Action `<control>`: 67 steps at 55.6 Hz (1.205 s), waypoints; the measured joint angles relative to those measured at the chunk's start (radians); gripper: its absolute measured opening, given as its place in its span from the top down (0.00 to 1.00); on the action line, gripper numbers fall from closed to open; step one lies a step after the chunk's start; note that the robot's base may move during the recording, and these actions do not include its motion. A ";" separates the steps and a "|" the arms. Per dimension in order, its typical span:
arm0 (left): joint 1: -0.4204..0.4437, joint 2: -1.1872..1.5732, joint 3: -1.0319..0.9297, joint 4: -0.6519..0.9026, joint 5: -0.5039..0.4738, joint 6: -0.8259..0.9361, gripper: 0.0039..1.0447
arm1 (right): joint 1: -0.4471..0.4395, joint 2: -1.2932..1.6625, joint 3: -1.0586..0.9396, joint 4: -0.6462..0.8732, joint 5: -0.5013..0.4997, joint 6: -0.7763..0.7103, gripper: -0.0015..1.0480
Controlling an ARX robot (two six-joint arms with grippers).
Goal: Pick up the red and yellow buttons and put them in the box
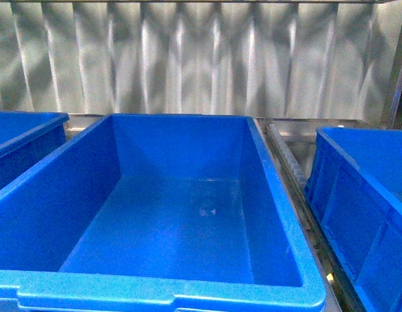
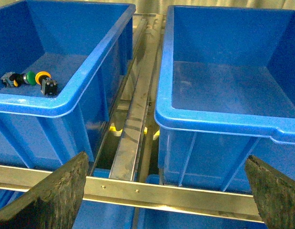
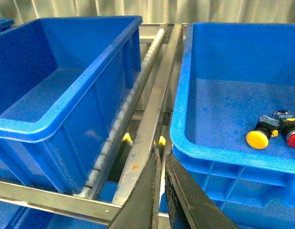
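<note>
In the left wrist view a yellow-capped button (image 2: pixel 43 76) lies in the left blue bin (image 2: pixel 66 102) beside a green-capped button (image 2: pixel 29 78) and black switch bodies. In the right wrist view a yellow button (image 3: pixel 258 138) and a red button (image 3: pixel 294 138) lie in the right blue bin (image 3: pixel 223 155). The large middle box (image 1: pixel 155 289) is empty; it also shows in the left wrist view (image 2: pixel 223 124) and the right wrist view (image 3: pixel 66 126). My left gripper (image 2: pixel 166 157) is open and empty, above the metal frame between bins. My right gripper (image 3: pixel 161 153) is shut and empty, over the rail beside the right bin.
Metal rails and a roller track (image 3: pixel 123 114) run between the bins, with a cross bar (image 2: pixel 176 195) below my left gripper. A corrugated metal wall (image 1: pixel 201 58) stands behind. Neither arm shows in the front view; the side bins (image 1: pixel 25 133) (image 1: pixel 363 188) flank the middle box.
</note>
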 joint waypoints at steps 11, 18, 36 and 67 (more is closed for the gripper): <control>0.000 0.000 0.000 0.000 0.000 0.000 0.07 | 0.000 -0.001 0.000 -0.004 0.000 0.000 0.97; 0.000 0.000 0.000 0.000 0.000 0.000 0.07 | 0.000 -0.001 0.000 -0.004 0.000 0.000 0.97; 0.000 0.000 0.000 0.000 0.000 0.000 0.07 | 0.000 -0.001 0.000 -0.004 0.000 0.000 0.52; 0.000 0.000 0.000 0.000 0.000 0.000 0.07 | 0.000 -0.001 0.000 -0.004 0.000 0.000 0.06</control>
